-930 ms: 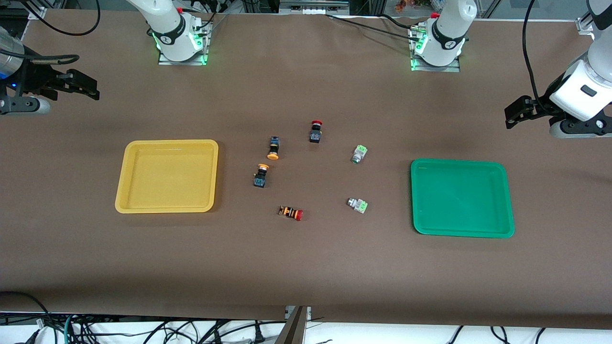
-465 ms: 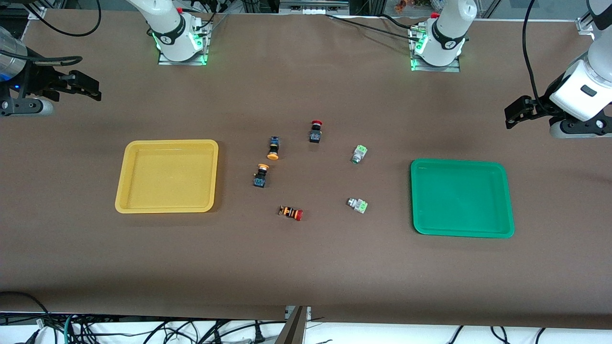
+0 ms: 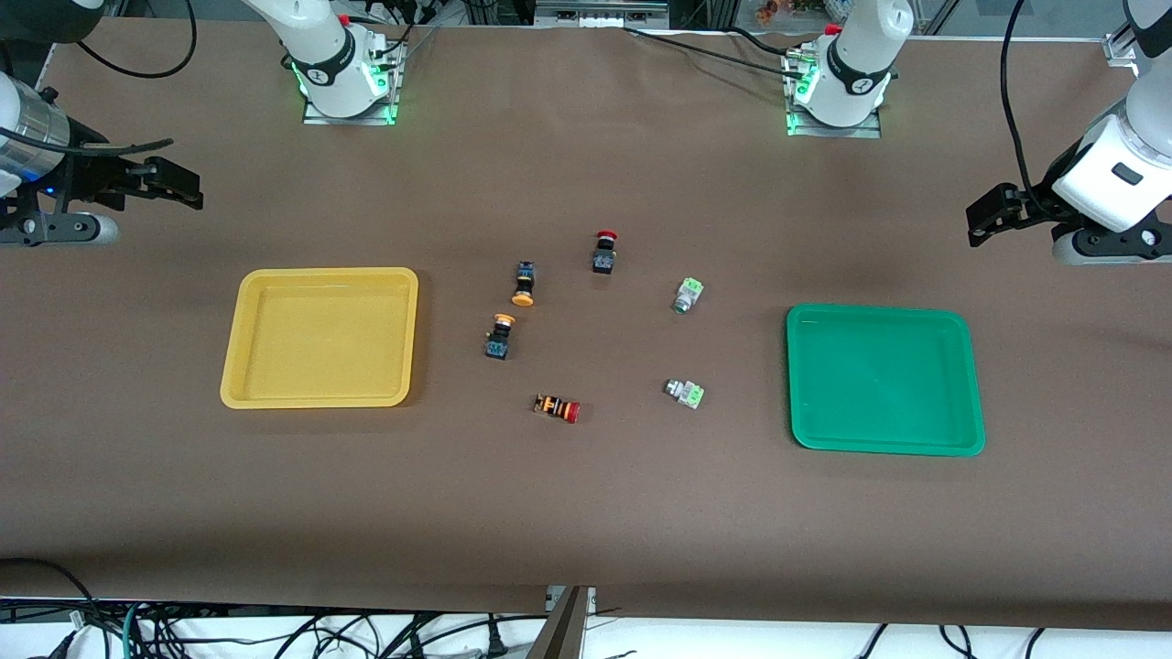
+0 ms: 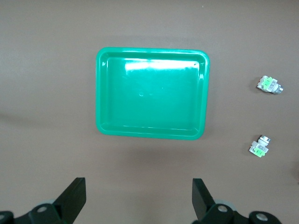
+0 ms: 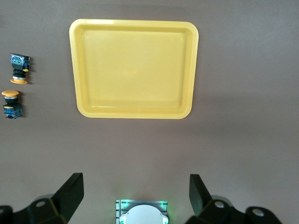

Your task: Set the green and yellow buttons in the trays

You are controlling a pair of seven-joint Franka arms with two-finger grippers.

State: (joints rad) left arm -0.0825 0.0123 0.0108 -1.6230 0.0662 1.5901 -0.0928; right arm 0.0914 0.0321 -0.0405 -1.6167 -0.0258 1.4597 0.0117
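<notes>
Brown counter (image 3: 586, 513) held our yellow tray (image 3: 240, 384) at nine o'clock and green tray (image 3: 976, 439) at three, both empty; left gripper (image 4: 138, 198) and right gripper (image 5: 136, 192) hung with jaws wide.

This is a robotics lab or test bench, not a home or shop. A long table (image 3: 586, 513) covered in plain brown matting carries two white robot arm bases (image 3: 346, 69) bolted to metal plates, each ringed with green status lights. Black cables (image 3: 1012, 101) run across the top edge, and a tangle of wires (image 3: 183, 631) hangs along the table's near edge. Aluminium framing (image 3: 586, 11) shows at the top, by the arm bases.
</notes>
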